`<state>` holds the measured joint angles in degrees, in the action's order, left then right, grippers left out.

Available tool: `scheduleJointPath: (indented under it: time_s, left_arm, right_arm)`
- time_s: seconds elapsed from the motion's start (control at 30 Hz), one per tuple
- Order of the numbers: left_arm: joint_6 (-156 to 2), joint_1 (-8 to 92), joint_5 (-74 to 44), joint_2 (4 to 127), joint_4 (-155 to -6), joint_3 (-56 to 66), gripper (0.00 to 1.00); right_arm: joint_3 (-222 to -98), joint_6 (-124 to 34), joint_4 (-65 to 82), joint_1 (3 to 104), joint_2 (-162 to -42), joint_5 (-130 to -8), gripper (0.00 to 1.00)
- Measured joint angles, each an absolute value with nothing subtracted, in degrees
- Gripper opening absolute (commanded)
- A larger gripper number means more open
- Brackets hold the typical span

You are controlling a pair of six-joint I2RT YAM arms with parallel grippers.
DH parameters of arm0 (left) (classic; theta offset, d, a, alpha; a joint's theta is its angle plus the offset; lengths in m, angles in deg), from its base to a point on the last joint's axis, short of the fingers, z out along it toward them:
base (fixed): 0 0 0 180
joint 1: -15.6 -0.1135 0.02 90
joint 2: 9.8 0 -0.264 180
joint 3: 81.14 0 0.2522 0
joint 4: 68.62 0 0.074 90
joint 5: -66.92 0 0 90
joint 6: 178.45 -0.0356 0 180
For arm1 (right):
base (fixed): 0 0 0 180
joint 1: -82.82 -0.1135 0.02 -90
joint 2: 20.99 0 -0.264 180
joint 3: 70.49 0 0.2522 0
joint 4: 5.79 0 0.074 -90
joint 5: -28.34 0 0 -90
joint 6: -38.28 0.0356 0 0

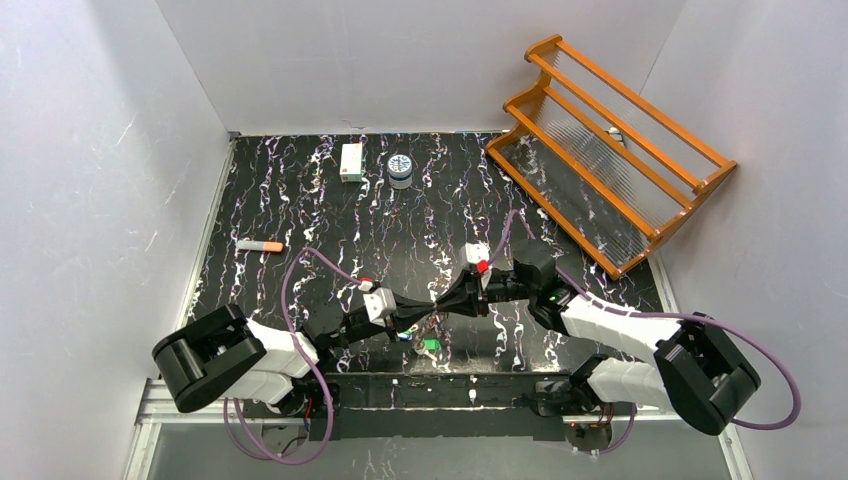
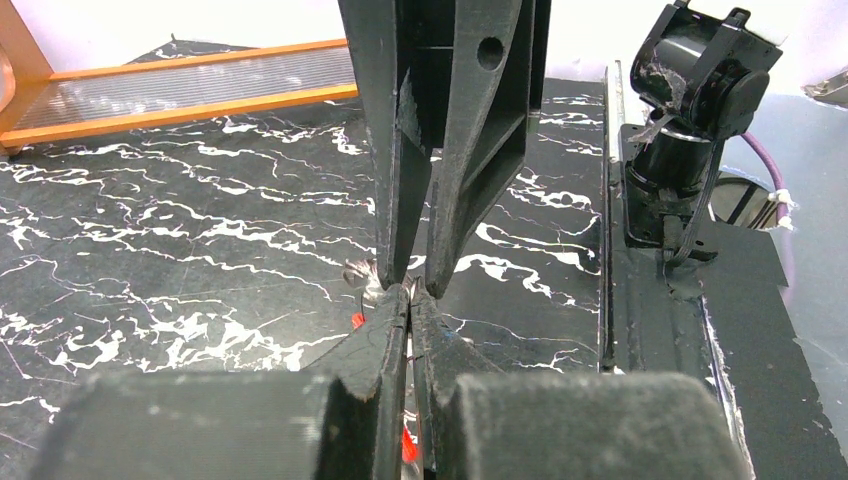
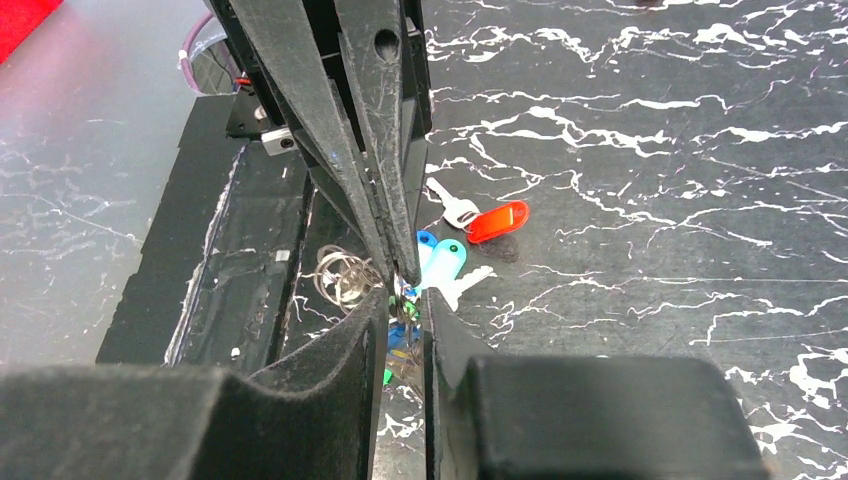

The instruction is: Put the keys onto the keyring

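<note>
In the right wrist view the keyring (image 3: pixel 340 275) lies as a tangle of thin silver loops just left of centre, at the near edge of the bench (image 3: pixel 650 150). The keys fan out to its right: a red-capped key (image 3: pixel 497 221) and blue-capped keys (image 3: pixel 440 262). The left end effector (image 3: pixel 395 270) comes down from the top of that frame with its fingers pressed together, the tip just beside the loops. The right end effector (image 2: pixel 415 280) shows a narrow slit between its fingers.

We see two risks. The tips of the two end effectors meet almost nose to nose, so a small misalignment could knock them together and flick the ring away. The wire is also thin and springy, so a light pinch could let it slip.

We cannot tell whether either end effector actually grips the wire, because the fingers cover the contact point. A green scrap (image 3: pixel 386 376) low in the slit is too small to identify. From above, the whole bunch is a blur beneath the arms.
</note>
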<state>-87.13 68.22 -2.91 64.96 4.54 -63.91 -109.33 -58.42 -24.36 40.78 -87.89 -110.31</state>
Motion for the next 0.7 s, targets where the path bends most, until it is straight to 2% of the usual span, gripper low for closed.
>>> scheduleJointPath:
  time_s: [0.1, 0.17, 0.2, 0.3, 0.5, 0.7]
  left_arm:
    - [-87.13, 68.22, -2.87, 64.96, 4.17, -63.91, 0.0]
    - [-87.15, 68.22, -2.87, 64.96, 4.17, -63.91, 0.0]
    - [-87.15, 68.2, -2.94, 64.96, 4.19, -63.91, 0.0]
    - [-87.13, 68.22, -3.02, 64.96, 4.19, -63.91, 0.0]
    - [-87.7, 68.22, -4.12, 64.85, 4.39, -63.91, 0.22]
    - [-89.8, 68.22, -6.46, 62.6, 4.71, -63.91, 0.29]
  right_arm:
    - [-109.35, -58.62, -24.34, 40.78, -89.02, -110.74, 0.15]
    - [-109.46, -58.81, -24.06, 40.78, -89.35, -111.14, 0.04]
    - [-109.63, -59.03, -23.77, 40.78, -89.42, -111.27, 0.01]
    - [-110.09, -59.6, -22.68, 40.78, -89.42, -111.36, 0.01]
    - [-113.04, -62.68, -15.53, 40.69, -89.2, -110.09, 0.01]
    - [-119.32, -68.21, -1.06, 40.69, -89.18, -105.98, 0.01]
